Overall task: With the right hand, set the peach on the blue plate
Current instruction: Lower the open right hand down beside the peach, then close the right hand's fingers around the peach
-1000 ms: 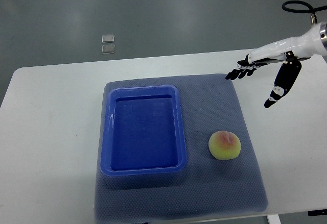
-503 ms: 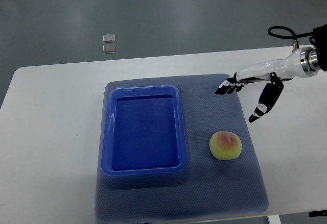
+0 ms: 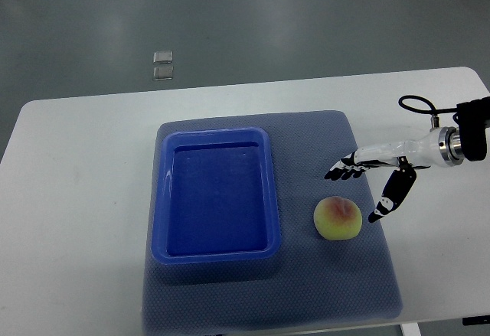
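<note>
A yellow-pink peach [image 3: 337, 218] lies on the grey mat [image 3: 321, 290], to the right of the blue plate [image 3: 217, 253], a deep rectangular tray that holds nothing. My right hand [image 3: 358, 189] comes in from the right edge and hovers just above and to the right of the peach, fingers spread and thumb pointing down, holding nothing. It is not touching the fruit. The left arm is out of sight.
The mat covers the middle of a white table [image 3: 76, 221]. Two small clear squares [image 3: 161, 66] lie on the grey floor beyond the table's far edge. A black cable loop [image 3: 417, 105] sits at the right wrist.
The right hand has moved down and to the left, from the table's far right corner to a spot close beside the peach. Peach and plate have stayed put.
</note>
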Controlling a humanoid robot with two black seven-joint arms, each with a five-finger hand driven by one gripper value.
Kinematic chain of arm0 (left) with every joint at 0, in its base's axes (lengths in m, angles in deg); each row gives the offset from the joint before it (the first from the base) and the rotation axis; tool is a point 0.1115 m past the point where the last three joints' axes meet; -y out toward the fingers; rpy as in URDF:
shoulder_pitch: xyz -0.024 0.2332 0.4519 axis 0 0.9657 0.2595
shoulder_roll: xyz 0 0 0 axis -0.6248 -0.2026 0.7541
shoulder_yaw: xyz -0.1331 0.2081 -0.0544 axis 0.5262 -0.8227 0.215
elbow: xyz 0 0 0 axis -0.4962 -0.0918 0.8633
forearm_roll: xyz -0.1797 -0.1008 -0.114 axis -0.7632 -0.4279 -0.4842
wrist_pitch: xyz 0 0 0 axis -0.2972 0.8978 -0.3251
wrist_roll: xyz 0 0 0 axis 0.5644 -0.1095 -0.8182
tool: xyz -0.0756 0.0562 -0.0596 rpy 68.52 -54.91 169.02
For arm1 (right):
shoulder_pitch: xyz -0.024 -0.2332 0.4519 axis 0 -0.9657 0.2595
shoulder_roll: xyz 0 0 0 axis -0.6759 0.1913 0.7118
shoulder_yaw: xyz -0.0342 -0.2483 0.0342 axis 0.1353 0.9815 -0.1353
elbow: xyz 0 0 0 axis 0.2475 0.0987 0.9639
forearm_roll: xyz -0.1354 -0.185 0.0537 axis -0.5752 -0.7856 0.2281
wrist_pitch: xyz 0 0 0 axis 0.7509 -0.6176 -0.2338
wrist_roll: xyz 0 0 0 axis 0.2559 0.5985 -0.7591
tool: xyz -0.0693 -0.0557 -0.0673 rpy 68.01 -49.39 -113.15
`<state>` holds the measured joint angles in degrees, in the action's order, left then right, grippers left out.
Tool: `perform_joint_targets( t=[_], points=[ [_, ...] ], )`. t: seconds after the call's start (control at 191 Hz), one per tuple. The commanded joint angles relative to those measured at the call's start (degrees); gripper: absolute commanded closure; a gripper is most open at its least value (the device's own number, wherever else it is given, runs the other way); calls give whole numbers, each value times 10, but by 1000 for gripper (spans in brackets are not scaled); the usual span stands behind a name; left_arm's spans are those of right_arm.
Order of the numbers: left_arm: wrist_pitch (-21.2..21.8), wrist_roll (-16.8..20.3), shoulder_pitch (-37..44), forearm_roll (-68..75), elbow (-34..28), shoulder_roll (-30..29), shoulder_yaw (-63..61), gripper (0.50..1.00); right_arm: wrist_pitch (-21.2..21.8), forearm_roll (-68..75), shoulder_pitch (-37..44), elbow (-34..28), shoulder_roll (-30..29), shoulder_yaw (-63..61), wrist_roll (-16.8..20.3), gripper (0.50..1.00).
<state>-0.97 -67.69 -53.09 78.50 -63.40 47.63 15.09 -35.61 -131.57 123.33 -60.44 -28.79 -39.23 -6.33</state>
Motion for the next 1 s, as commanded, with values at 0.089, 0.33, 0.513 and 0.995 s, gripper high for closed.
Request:
perform_joint_targets(
  t=[0.089, 0.33, 0.513, 0.995],
  points=[
    [0, 0, 0, 0, -1, 0, 0, 500, -13, 0, -55, 13, -16, -40, -6, 572],
    [0, 0, 0, 0, -2, 0, 0, 500, -37, -16, -106, 31, -29, -66, -21, 572],
    [0, 0, 0, 0, -2, 0, 0, 500, -45, -40, -127, 37, -31, -67, -31, 574],
    [1, 1, 0, -1, -3, 0, 0, 500, -94, -53, -169, 50, -54, -79, -63, 670]
  ],
)
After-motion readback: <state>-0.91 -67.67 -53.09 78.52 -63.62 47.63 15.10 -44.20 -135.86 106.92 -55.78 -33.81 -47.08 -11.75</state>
